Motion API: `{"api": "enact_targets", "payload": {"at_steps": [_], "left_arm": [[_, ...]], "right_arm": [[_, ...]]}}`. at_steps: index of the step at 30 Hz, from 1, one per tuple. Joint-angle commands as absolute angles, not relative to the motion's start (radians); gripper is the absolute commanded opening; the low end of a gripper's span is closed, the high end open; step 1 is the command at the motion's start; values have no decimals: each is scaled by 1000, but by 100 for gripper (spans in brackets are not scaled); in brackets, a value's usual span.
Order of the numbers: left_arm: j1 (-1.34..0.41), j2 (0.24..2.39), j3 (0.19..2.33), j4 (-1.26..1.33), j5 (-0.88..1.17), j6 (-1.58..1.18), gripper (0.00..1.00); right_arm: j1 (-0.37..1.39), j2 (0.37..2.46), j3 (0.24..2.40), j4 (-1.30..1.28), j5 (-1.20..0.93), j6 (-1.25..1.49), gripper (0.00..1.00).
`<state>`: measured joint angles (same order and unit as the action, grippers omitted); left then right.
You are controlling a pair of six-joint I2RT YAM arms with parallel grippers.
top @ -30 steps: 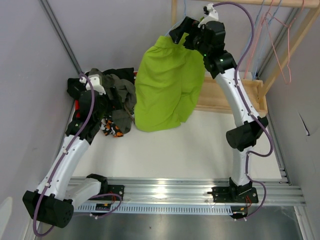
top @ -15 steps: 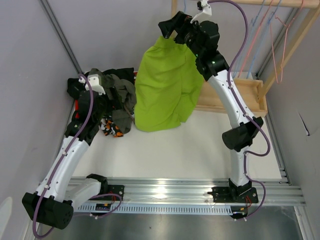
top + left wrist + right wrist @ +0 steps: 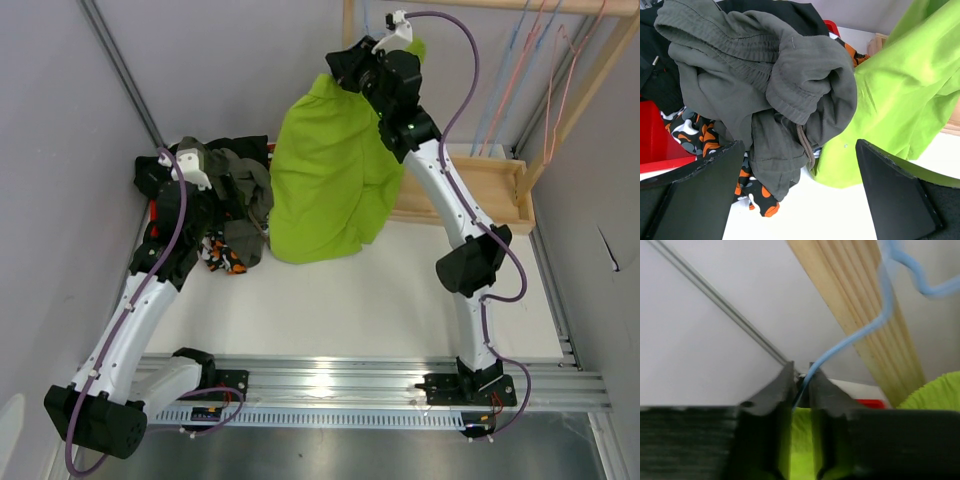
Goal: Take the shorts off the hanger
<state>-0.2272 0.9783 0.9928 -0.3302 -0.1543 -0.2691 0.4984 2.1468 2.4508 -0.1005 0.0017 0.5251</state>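
At least 3 pairs already lie in the heap (image 3: 225, 195) well left of the rack (image 3: 470, 190): grey-olive, black and an orange-patterned one. Only the lime shorts (image 3: 330, 180) are left, hanging from the blue hanger (image 3: 850, 342) at the rack's left post, so this looks like the last removal, just starting.

The right gripper (image 3: 801, 377) sits at the waistband, its jaws pinched in around the hanger wire. Whether they also catch fabric, I cannot tell. The left gripper (image 3: 800, 192) hangs over the heap with its jaws spread wide, holding nothing.

1 second ago the right jaws gaped beside the waistband. Since then they have crept up and left along the rack's post and clamped in. The left arm and the heap have not budged.
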Motion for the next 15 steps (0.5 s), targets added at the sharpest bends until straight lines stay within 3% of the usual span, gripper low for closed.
{"api": "enact_targets", "payload": {"at_steps": [1,3,15], "left_arm": [[-229,963,986,-301,-141,-268,99],[-229,962,985,-299,-140,-268,99],[-229,962,974,-279,-107,-261,100]], "right_arm": [[515,2138,2471,-15,40,519,11],[518,2128,2468,-29,46,515,0],[552,1850,2310,-32,117,370,0]]}}
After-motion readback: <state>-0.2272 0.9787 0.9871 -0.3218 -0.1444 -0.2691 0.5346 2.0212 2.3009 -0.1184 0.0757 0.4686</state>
